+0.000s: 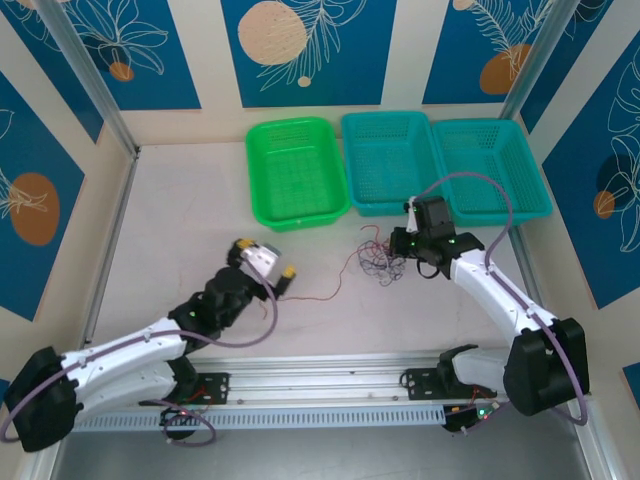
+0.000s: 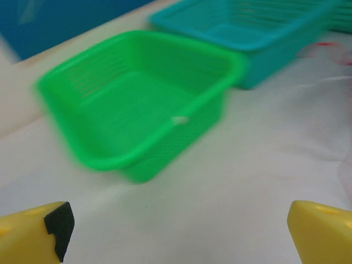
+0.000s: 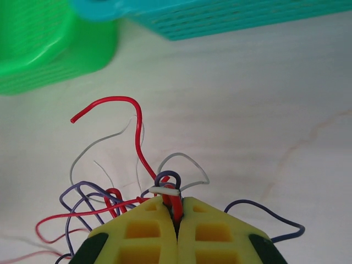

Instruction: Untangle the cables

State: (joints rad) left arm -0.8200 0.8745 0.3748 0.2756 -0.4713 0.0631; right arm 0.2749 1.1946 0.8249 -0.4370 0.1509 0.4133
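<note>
Seen from above, a pale surface [image 1: 180, 230] carries three empty mesh baskets in a row along its far edge. A green basket [image 1: 295, 175] sits on the left, a teal basket [image 1: 385, 160] touches it in the middle, and a second teal basket [image 1: 490, 165] is on the right.

The cables [image 1: 380, 262] lie in a small loose tangle of red, whitish and dark purple wires. The tangle is about midway between the near and far edges, a little toward the right edge and just in front of the middle basket. One thin red wire trails from it toward the left edge.

The right end effector [image 1: 403, 250] reaches in from the right edge and touches the tangle. In its wrist view, the right end effector [image 3: 177, 212] has its yellow fingers pressed together on the cables [image 3: 110, 99]. They pinch a red strand with a whitish and a purple loop just above the fingertips, and other wires curl out to both sides. The green basket [image 3: 44, 38] and a teal basket [image 3: 231, 16] sit beyond.

The left end effector [image 1: 268, 256] is left of the tangle, near the end of the trailing red wire, fingers spread apart. In its wrist view, the left end effector [image 2: 176, 236] is wide open with nothing between the fingers. It faces the green basket [image 2: 137, 99], with a teal basket [image 2: 247, 33] behind; this view is blurred.
</note>
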